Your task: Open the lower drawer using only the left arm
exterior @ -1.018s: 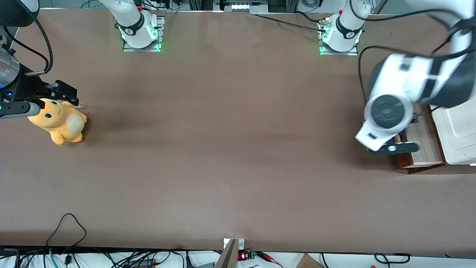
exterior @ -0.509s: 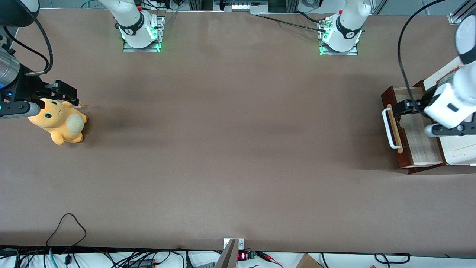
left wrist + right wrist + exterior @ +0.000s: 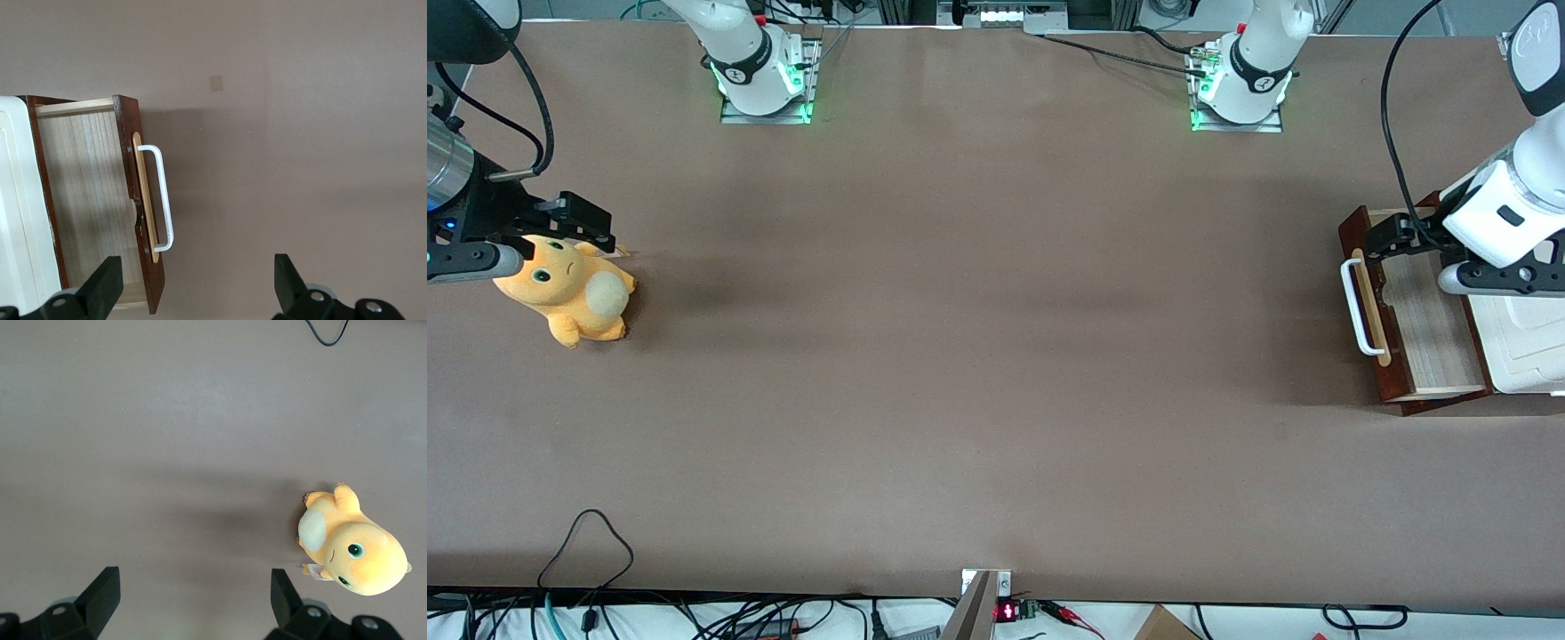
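Because the small black two-finger tool (image 3: 193, 293) of the glossy white left arm (image 3: 1507, 213) hangs above the drawer rather than on it, the governing relation is a vertical one: the dark red-brown wooden lower drawer (image 3: 1414, 307) lies below the tool, with clear air between them. The fingers (image 3: 100, 288) stand wide apart and hold nothing; in the wrist view one finger sits over the pale wood interior and the other over bare worktop (image 3: 978, 356), so the drawer front and its handle fall between the two.

The drawer is at the working arm's end of the worktop and is drawn well out from under the white cabinet top (image 3: 1525, 342), exposing its pale wood floor. On that evidence the opening appears complete, or nearly so.

The white loop handle (image 3: 1359, 307) is mounted on a pale wood strip on the drawer front. Its long axis runs nearer-to-farther from the front camera, parallel to the drawer front. The drawer's travel axis is perpendicular to this, and its front faces the parked arm's end of the worktop.

Any further pull would therefore require the tool to descend in front of the drawer and move along the travel axis, away from the cabinet top.

An orange plush toy (image 3: 569, 293) lies well apart from the drawer, at the parked arm's end.
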Controlling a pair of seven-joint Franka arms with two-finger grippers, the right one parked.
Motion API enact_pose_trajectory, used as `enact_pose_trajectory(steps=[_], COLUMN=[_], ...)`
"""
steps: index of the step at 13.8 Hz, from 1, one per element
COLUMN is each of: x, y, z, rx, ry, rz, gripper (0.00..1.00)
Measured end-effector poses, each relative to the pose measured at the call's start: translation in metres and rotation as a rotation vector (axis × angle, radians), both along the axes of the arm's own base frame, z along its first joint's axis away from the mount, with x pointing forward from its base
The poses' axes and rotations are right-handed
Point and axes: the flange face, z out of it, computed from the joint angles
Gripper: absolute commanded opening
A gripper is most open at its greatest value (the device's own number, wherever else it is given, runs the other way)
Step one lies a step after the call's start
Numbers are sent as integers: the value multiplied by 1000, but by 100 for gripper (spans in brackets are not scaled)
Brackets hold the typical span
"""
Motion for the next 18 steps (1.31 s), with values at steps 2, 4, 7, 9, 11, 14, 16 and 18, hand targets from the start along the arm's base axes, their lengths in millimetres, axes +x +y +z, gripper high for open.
enact_pose_trajectory(steps=[2,4,7,9,11,14,16,18], x=[-1,-1,-1,-1,-1,-1,-1,-1], y=[-1,-2,-3,-3,-3,-3,-3,-2], z=[0,1,3,3,3,3,3,3], rx=[0,0,-2,-2,-2,-2,-2,-2], ry=[-1,-9,-14,-14,-14,-15,-15,-16], rz=[-5,-7,-7,-7,-8,-8,-7,-7], gripper=[100,100,100,100,100,100,100,100])
